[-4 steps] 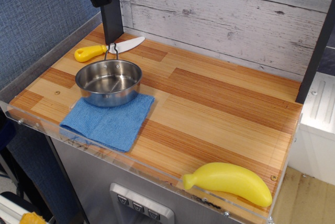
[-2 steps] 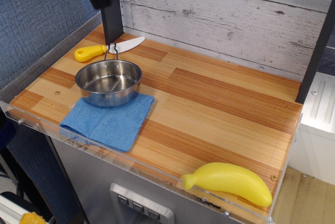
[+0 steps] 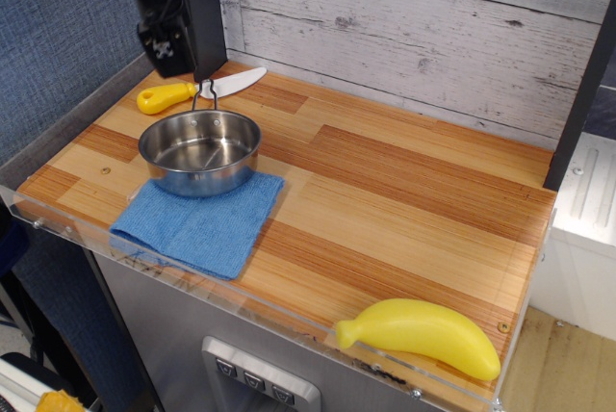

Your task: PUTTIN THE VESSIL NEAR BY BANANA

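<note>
The vessil (image 3: 200,150) is a small shiny steel pan at the left of the wooden counter, its front resting on a blue cloth (image 3: 197,224). Its wire loop handle (image 3: 203,92) points toward the back. The banana (image 3: 419,335) lies at the front right corner, far from the pan. My gripper (image 3: 166,54) is a black block hanging at the back left, above and behind the pan and apart from it. Its fingers are not distinct, so I cannot tell whether it is open or shut. It holds nothing that I can see.
A toy knife with a yellow handle (image 3: 166,97) and a white blade (image 3: 239,82) lies just behind the pan. A black post (image 3: 207,32) stands at the back left. A clear plastic rim (image 3: 289,321) edges the counter front. A plank wall (image 3: 414,27) runs behind.
The gripper has come down and slightly left from the top edge, now lower over the back left corner. The pan, knife, cloth and banana have not moved.
</note>
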Available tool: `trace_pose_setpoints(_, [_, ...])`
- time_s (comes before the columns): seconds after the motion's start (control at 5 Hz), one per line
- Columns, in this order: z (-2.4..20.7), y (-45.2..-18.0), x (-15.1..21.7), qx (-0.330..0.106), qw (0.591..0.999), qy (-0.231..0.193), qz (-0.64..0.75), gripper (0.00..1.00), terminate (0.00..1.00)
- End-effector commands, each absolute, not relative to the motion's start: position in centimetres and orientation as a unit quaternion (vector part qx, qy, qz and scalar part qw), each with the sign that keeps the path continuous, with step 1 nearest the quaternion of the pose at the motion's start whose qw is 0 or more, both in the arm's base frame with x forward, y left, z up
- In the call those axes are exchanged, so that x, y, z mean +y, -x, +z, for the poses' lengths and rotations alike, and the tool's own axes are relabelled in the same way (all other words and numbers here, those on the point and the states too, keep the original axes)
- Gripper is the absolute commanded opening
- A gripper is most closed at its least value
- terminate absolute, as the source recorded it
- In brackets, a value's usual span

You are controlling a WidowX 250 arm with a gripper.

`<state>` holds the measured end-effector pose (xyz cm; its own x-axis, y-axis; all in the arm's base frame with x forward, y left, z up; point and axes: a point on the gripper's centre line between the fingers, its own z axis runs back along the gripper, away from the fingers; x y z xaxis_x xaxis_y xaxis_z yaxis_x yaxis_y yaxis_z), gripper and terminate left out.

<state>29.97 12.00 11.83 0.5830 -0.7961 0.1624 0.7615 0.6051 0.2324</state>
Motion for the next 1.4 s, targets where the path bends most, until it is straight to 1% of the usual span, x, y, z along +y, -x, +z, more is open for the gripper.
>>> trace_pose_setpoints(0.0, [11.3,-25.7,11.4,-0.122,0.861,-0.092,-0.486,1.00,0.00])
trace_pose_setpoints(0.2, [9.4,-24.5,11.2,-0.096,0.856,-0.094,-0.498,1.00,0.00])
trace_pose_setpoints(0.4, [7.9,-24.6,11.4,-0.074,0.862,-0.093,-0.494,1.00,0.00])
trace_pose_setpoints(0.8, [5.2,-26.5,11.1,-0.033,0.874,-0.078,-0.479,1.00,0.00])
trace_pose_setpoints(1.0, [3.4,-27.0,10.7,-0.013,0.871,-0.067,-0.486,1.00,0.00])
trace_pose_setpoints(1.2, [2.8,-27.1,10.7,-0.011,0.871,-0.067,-0.487,0.00,0.00])
